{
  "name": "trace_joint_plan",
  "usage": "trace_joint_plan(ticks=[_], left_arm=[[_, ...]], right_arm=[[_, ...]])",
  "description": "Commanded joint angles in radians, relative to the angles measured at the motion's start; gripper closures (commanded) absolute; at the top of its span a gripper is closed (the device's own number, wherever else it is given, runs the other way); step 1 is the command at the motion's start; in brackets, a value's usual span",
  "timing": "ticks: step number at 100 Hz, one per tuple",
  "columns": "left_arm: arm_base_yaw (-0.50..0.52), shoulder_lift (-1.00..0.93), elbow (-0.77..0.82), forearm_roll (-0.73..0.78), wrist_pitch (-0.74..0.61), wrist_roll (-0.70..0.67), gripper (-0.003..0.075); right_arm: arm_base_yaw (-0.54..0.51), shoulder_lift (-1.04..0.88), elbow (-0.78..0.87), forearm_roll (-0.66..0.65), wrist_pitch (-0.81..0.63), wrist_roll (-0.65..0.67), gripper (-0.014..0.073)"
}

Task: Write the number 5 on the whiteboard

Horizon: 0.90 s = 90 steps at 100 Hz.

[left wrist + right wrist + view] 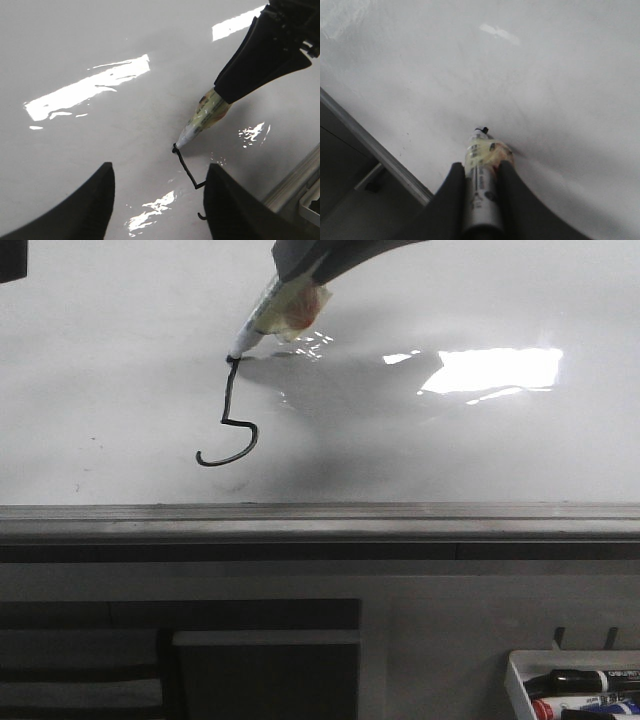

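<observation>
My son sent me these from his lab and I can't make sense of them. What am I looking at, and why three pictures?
It is one moment seen by three cameras on a two-armed robot. The front camera looks over a whiteboard. The right gripper is clamped on a marker, tip at the top of a half-drawn 5; the top bar is missing. The other two cameras sit on the wrists. The left gripper is open and empty. A tray of spare markers sits at lower right.

Lighting: bright overhead; rectangular glare patches on glossy whiteboard [120,360]. Shadow: soft grey pool beneath marker [280,310], front view. Focus: right wrist view blurred, hazy throughout; left wrist view sharper, finger edges soft.
</observation>
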Motion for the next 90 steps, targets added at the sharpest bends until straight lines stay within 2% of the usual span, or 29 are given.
trace_joint_plan(ticks=[1, 28, 43, 65, 76, 90], left_arm=[[0.001, -0.004, -0.026, -0.002, -0.081, -0.005, 0.0357], [0.001, -0.004, -0.026, 0.001, -0.081, -0.005, 0.0357], [0.001, -0.004, -0.026, 0.017, -0.081, -0.005, 0.0357], [-0.02, 0.063, -0.026, 0.158, -0.088, -0.005, 0.0354], [-0.068, 0.143, -0.026, 0.267, -0.151, -0.005, 0.0351], [-0.118, 0.248, -0.026, 0.279, -0.267, -0.005, 0.0351]], right_arm=[[-0.005, -0.019, -0.033, 0.002, -0.078, -0.008, 0.0655], [-0.087, -0.053, -0.029, -0.035, 0.035, -0.008, 0.0655], [-0.095, -0.072, -0.02, -0.038, 0.024, -0.008, 0.0655], [0.056, -0.103, -0.02, -0.029, 0.047, -0.017, 0.0655], [0.128, -0.097, -0.02, -0.036, 0.078, -0.019, 0.0655], [0.172, -0.088, -0.02, -0.036, 0.124, -0.019, 0.0655]])
